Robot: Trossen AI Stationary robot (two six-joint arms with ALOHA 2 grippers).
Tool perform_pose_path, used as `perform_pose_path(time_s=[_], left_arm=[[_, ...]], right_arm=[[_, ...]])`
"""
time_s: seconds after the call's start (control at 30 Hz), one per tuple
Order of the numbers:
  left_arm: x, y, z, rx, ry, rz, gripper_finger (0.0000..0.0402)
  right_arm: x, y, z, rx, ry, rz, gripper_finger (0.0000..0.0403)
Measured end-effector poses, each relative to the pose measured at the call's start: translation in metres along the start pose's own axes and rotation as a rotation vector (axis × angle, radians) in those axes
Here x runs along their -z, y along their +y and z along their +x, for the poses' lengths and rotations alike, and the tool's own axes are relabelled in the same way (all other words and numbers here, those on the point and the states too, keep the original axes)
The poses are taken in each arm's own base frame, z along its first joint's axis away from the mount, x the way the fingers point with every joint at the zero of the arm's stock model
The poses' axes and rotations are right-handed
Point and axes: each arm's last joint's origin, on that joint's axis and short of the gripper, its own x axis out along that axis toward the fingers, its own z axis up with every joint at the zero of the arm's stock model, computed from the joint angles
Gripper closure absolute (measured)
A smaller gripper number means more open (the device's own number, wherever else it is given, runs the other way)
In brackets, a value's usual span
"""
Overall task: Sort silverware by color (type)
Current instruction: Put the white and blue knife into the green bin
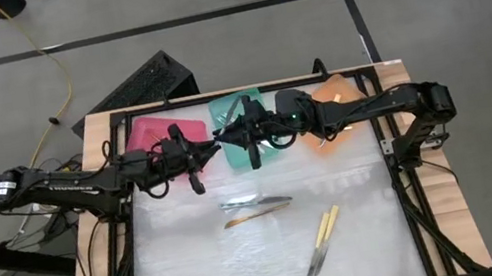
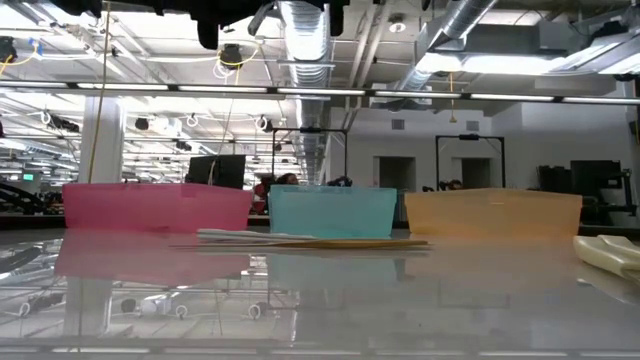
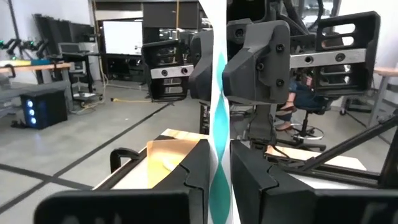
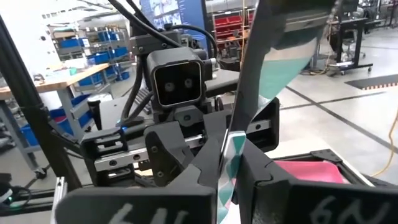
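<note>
Handoff at the left edge of the teal tray [image 1: 237, 109]: left tool [image 3: 221, 165] and right tool [image 4: 229, 163] both pinch one teal utensil [image 3: 219, 124], facing each other along its long axis. Four utensils [image 1: 256, 207] remain on desk [image 1: 198, 268].

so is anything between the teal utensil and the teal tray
Nothing visible does. The left end effector and right end effector both grip the teal utensil, and in the high view they meet at the left edge of the teal tray.
</note>
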Motion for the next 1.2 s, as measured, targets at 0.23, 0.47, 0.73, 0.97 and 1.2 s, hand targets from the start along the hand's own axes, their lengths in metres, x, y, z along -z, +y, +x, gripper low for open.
perform_pose_path(time_s=[0.23, 0.47, 0.73, 0.97, 1.2], left_arm=[[0.008, 0.004, -0.001, -0.128, 0.070, -0.118, 0.0336], [0.019, 0.007, -0.003, -0.235, 0.165, -0.159, 0.0288], [0.030, 0.011, -0.006, -0.332, 0.243, -0.186, 0.0276], [0.029, 0.014, -0.006, -0.350, 0.231, -0.220, 0.0276], [0.022, 0.017, -0.004, -0.354, 0.168, -0.260, 0.0276]], right_arm=[[0.003, -0.008, 0.000, 0.105, 0.012, 0.010, 0.0379], [0.008, -0.034, -0.004, 0.220, 0.093, 0.109, 0.0379], [0.029, -0.058, -0.015, 0.401, 0.319, 0.152, 0.0379], [0.060, -0.080, -0.019, 0.518, 0.513, 0.270, 0.0379], [0.084, -0.097, -0.011, 0.550, 0.563, 0.386, 0.0379]])
